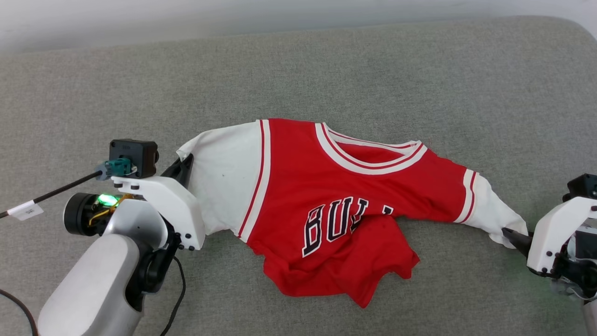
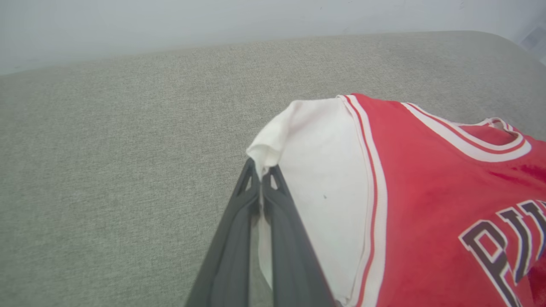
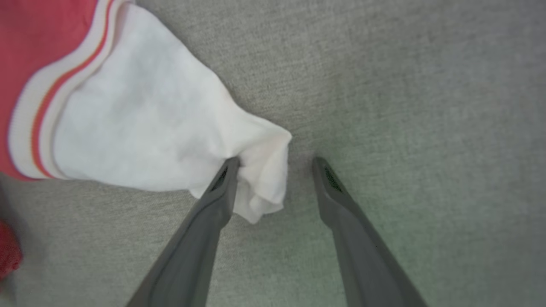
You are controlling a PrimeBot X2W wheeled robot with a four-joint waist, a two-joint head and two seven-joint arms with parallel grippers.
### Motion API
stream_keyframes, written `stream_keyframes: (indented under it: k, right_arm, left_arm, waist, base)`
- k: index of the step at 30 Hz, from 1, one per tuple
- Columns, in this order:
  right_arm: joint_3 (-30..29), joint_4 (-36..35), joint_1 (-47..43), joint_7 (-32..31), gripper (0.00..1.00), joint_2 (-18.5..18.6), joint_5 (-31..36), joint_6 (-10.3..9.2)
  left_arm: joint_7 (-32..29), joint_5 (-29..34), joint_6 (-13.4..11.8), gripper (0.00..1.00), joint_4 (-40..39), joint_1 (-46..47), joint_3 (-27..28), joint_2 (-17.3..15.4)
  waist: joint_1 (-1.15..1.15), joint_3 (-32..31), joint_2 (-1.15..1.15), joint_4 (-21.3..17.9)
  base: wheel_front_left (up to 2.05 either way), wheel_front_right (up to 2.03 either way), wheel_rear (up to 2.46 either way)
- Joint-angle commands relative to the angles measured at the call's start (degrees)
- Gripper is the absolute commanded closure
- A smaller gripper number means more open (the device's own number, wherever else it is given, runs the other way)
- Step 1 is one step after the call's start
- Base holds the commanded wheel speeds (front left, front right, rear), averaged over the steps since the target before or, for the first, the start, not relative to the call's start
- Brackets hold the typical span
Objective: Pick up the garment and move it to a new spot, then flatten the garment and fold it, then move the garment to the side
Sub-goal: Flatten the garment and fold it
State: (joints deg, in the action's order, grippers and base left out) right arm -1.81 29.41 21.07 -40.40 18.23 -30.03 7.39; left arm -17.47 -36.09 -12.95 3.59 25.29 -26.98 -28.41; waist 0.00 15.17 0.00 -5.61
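I've got the shirt [image 1: 336, 186] front side up on the grey padded surface [image 1: 326, 70], collar toward the far edge. It has a red body with dark, white-edged lettering, white sleeves out to both sides, and striped trim at the collar and sleeve seams. The lower half isn't flat: the hem is bunched and a red flap is folded up over the chest, hiding the end of the lettering. The left cuff is pinched between the closed fingers of the left gripper [image 2: 261, 170]. The right cuff tip lies between the spread fingers of the right gripper [image 3: 275, 164], touching one finger.
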Motion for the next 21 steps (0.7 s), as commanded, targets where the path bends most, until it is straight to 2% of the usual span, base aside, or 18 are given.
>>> stream_keyframes:
  k: [1,5,10,14,21]
  right_arm:
    - [2.8,3.4,-2.9,-2.4,1.0,-3.1,-0.4,0.18]
    - [2.8,2.3,-1.3,-0.8,1.0,-1.1,0.3,0.15]
    - [1.3,-1.3,2.8,6.1,1.0,1.5,4.7,0.08]
    - [0.6,-2.6,5.0,8.6,1.0,1.1,7.3,0.08]
    - [0.7,-3.8,12.6,11.2,1.0,0.7,11.1,0.08]
  left_arm:
    - [0.0,-0.4,0.1,1.0,0.0,-0.5,0.0,-0.1]
    - [0.9,-0.6,0.3,1.0,0.7,-0.7,0.4,-0.2]
    - [3.3,-0.7,0.1,1.0,1.9,0.0,1.7,-0.3]
    - [4.9,-0.4,-0.7,1.0,3.4,1.7,3.0,-0.1]
    - [6.5,-0.4,-0.5,1.0,8.3,8.5,4.5,1.0]
  waist:
    - [0.0,-0.2,0.0,0.1]
    - [0.0,-1.2,0.0,0.0]
    - [0.0,-3.7,0.0,-0.5]
    - [0.0,-6.4,0.0,-1.0]
    - [0.0,-9.8,0.0,-1.8]
  base:
    - [0.0,0.0,0.0]
    - [0.0,0.0,0.0]
    - [0.0,0.0,0.0]
    - [0.0,0.0,0.0]
    - [0.0,0.0,0.0]
